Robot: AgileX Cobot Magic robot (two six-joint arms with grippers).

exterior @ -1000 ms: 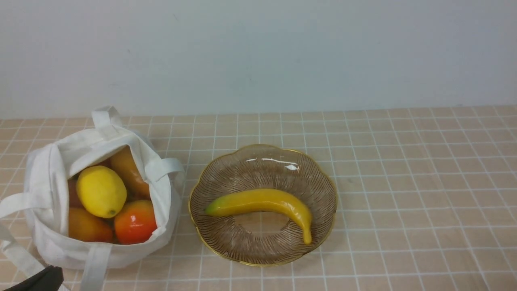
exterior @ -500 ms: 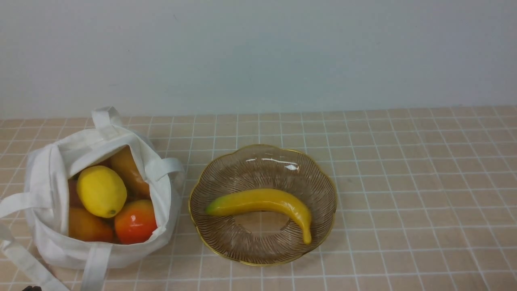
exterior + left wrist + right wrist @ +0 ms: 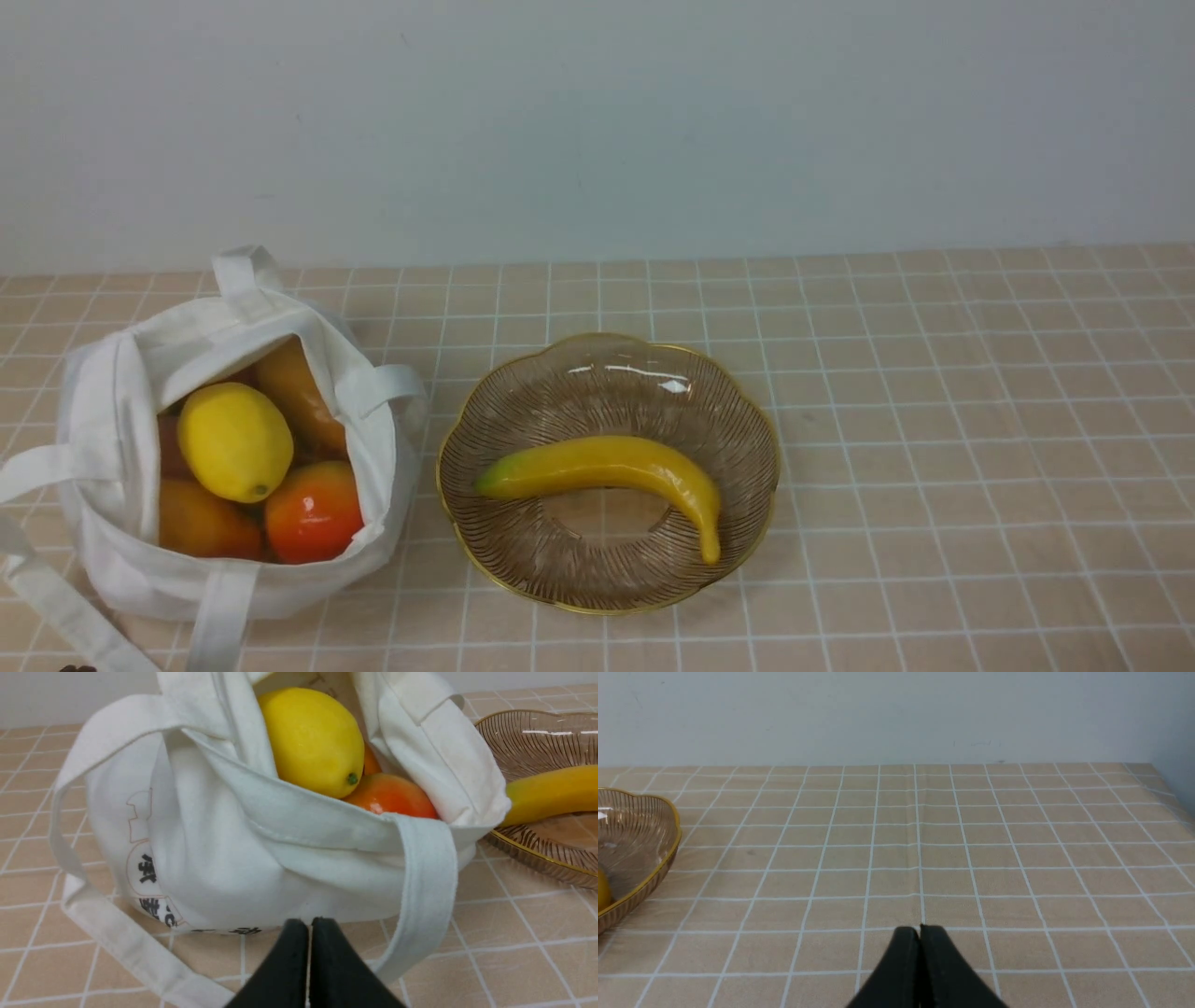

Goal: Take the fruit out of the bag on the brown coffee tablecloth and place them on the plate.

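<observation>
The white bag (image 3: 121,560) stands at the left on the brown coffee tablecloth (image 3: 934,420). In its open mouth lie a yellow lemon (image 3: 233,441), a red-orange mango (image 3: 313,511) and orange pieces (image 3: 201,527). A banana (image 3: 607,467) lies in the ribbed glass plate (image 3: 523,392) beside the bag. My left gripper (image 3: 309,924) is shut and empty, low in front of the bag (image 3: 224,858), a little short of its cloth. My right gripper (image 3: 920,929) is shut and empty over bare cloth, right of the plate (image 3: 654,868). Neither gripper shows in the front view.
A loose strap handle (image 3: 420,896) of the bag loops down onto the cloth just beside my left gripper. Another strap (image 3: 56,597) trails along the table's front left. A pale wall (image 3: 597,121) stands behind the table.
The dark shape of my left arm at the front view's lower left corner has pulled back almost out of sight. The fruit, bag and plate have not moved.
</observation>
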